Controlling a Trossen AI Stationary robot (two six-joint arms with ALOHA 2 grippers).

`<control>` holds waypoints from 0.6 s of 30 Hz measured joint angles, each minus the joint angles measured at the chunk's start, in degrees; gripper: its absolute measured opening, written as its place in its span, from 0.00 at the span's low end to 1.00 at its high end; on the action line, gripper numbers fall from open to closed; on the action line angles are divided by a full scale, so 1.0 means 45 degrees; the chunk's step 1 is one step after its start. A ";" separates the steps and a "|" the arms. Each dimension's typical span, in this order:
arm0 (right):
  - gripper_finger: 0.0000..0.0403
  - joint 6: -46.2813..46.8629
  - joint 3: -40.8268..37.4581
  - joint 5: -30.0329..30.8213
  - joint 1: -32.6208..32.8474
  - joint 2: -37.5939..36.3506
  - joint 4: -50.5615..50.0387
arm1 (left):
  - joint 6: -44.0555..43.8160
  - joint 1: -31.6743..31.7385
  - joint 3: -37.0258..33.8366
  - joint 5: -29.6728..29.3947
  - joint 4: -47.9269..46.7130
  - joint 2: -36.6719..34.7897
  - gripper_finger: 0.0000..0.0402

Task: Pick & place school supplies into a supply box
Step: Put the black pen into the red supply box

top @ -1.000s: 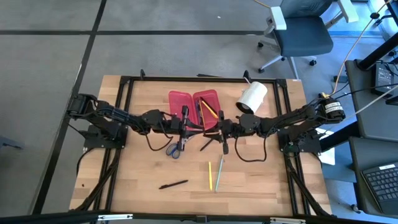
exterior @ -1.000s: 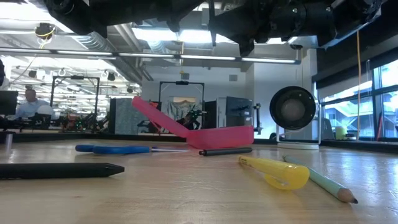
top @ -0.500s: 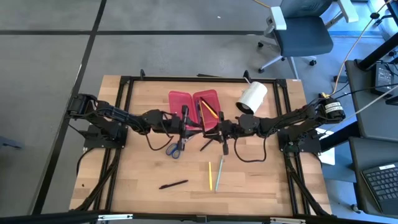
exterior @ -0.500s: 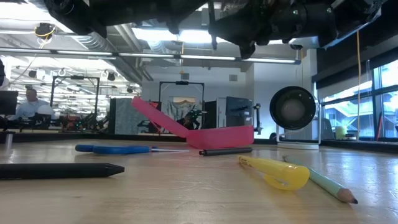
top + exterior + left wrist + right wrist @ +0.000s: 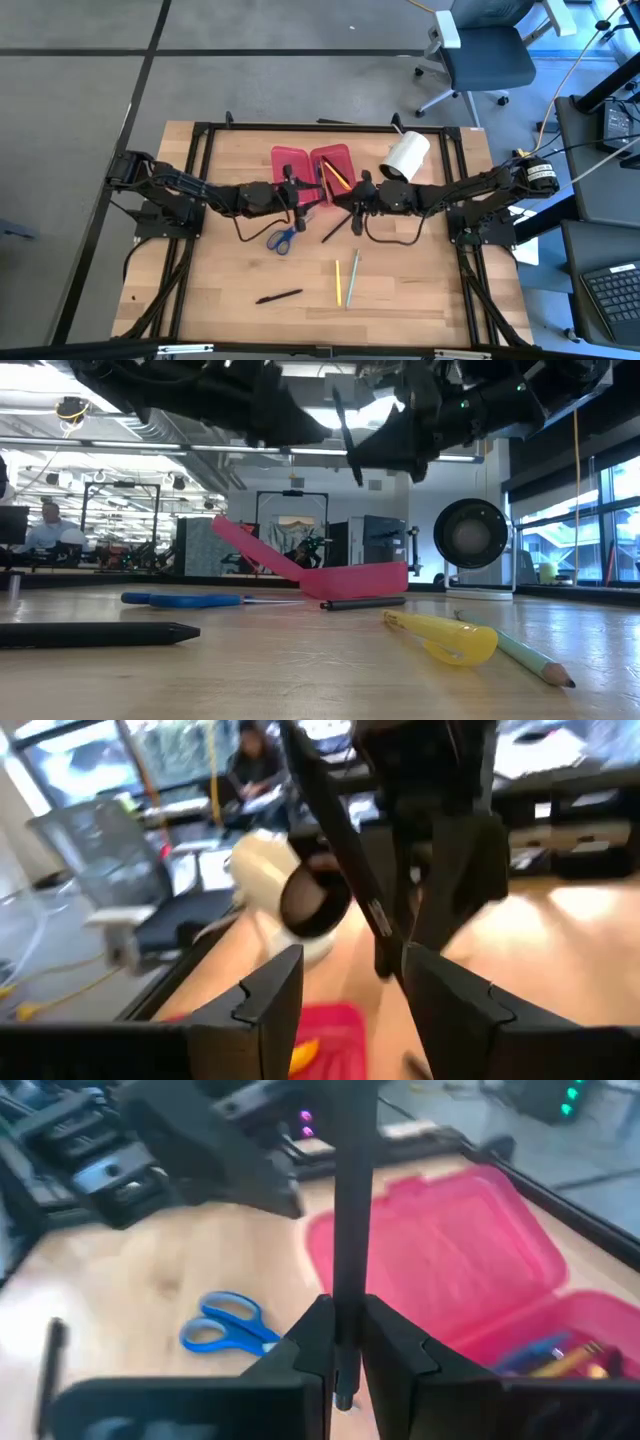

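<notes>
The right tool (image 5: 343, 1342) grips a black pen (image 5: 352, 1200) upright beside the supply box (image 5: 312, 167), bench's 12 o'clock. The left tool (image 5: 345, 982) hangs open nearby. Probably tilt the pen flat lengthwise before release, clear of the left.

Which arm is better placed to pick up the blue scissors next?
Left. The left jaws stand open and empty, and the blue scissors lie on that arm's side of the table. The right jaws are shut on a black pen.
</notes>
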 joint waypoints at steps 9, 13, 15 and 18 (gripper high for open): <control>0.11 0.2328 0.0002 -0.0422 -0.2179 0.0080 -0.2483 | -0.1610 -0.0128 0.0005 -0.0588 -0.1851 -0.0005 0.41; 0.11 0.2915 0.0022 -0.1080 -0.2917 0.0172 -0.2754 | -0.2246 -0.0126 0.0005 -0.0583 -0.2596 -0.0005 0.41; 0.11 0.2952 0.0429 -0.1620 -0.3236 0.0315 -0.3415 | -0.2264 -0.0126 0.0005 -0.0584 -0.2612 -0.0005 0.41; 0.11 0.2885 0.1601 -0.2192 -0.3496 0.0740 -0.5406 | -0.2386 -0.0126 0.0005 -0.0504 -0.2533 -0.0005 0.40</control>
